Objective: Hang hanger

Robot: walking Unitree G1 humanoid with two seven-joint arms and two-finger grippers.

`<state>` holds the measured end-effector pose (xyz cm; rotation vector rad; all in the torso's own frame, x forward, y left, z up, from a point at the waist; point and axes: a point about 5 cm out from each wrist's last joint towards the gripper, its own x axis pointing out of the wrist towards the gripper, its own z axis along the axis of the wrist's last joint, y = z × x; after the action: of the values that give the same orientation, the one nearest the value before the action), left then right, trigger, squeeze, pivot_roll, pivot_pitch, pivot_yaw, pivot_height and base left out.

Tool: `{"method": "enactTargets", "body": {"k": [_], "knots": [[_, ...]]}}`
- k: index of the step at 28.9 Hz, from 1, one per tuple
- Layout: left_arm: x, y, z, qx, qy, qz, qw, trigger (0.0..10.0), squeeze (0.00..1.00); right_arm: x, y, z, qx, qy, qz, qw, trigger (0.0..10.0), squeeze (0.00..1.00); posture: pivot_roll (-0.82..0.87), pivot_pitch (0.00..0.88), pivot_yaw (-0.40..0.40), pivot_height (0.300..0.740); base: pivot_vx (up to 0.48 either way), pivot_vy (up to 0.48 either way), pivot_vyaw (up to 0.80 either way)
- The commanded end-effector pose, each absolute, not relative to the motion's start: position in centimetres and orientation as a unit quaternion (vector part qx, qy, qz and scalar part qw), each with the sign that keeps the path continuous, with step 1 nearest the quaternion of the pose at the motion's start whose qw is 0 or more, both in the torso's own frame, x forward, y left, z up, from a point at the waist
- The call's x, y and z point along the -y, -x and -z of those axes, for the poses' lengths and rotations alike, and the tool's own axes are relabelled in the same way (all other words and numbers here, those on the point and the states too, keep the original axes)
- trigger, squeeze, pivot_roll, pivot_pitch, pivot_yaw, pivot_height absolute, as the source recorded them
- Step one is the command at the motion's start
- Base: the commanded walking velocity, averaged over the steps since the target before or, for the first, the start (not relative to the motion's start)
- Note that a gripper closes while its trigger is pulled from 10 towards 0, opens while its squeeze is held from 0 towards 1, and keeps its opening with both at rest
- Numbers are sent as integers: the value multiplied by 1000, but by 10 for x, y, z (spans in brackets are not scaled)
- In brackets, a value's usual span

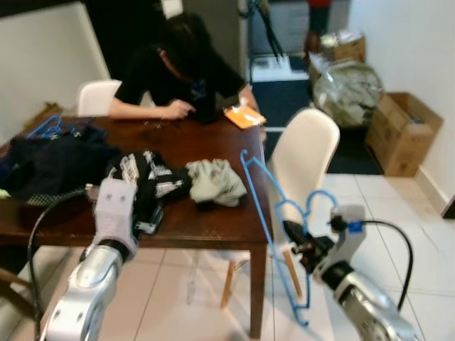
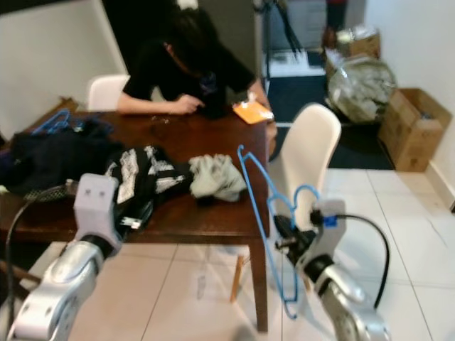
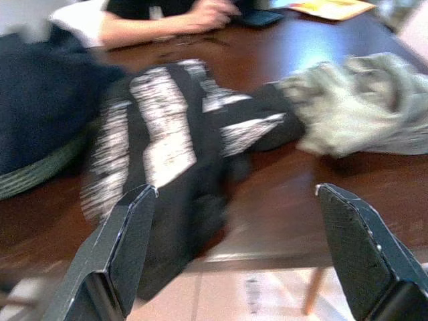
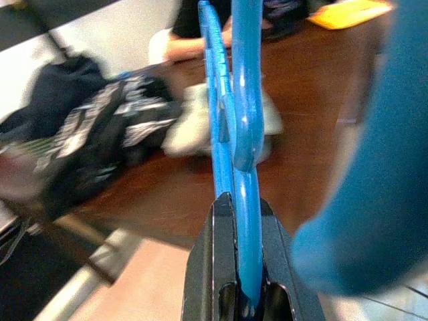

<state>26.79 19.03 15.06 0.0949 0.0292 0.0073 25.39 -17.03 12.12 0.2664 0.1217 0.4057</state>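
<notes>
A blue wire hanger (image 1: 274,213) stands upright beside the right edge of the dark wooden table (image 1: 213,142). My right gripper (image 1: 295,245) is shut on it near its hook, and the right wrist view shows the blue hanger (image 4: 234,120) pinched between the black fingers (image 4: 210,267). My left gripper (image 3: 241,254) is open, hovering over the table's front edge, facing a black-and-white garment (image 3: 167,127). More blue hangers (image 1: 50,128) lie at the table's far left.
A person (image 1: 181,67) sits at the far side of the table, hands on it. A grey-green cloth (image 1: 213,181), dark clothes (image 1: 50,163) and an orange item (image 1: 244,116) lie on the table. A white chair (image 1: 306,163) stands right of it. Bag and cardboard boxes (image 1: 402,131) sit beyond.
</notes>
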Motion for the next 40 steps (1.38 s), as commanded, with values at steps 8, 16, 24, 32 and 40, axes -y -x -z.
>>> {"method": "enactTargets", "body": {"k": [8,16,24,32,40], "knots": [[-195,-269,-163,27,-48,4,998,10000,0,170,-255,-125,-46,-155,-203,966,10000,0,-14,0,69,740,75,0,377],[-196,-273,-175,52,-48,5,998,10000,0,172,-253,-127,-35,-209,-217,953,10000,0,-12,0,69,740,353,0,0],[-199,-275,-185,71,-50,3,996,10000,0,172,-251,-129,-31,-255,-244,935,10000,0,-11,0,68,740,369,0,0],[-199,-277,-189,81,-51,3,995,10000,0,171,-252,-129,-30,-260,-252,932,10000,0,-8,0,68,740,376,0,0],[-198,-278,-191,85,-50,5,995,10000,0,172,-252,-129,-32,-264,-254,930,10000,0,-6,0,68,740,379,0,0]]}}
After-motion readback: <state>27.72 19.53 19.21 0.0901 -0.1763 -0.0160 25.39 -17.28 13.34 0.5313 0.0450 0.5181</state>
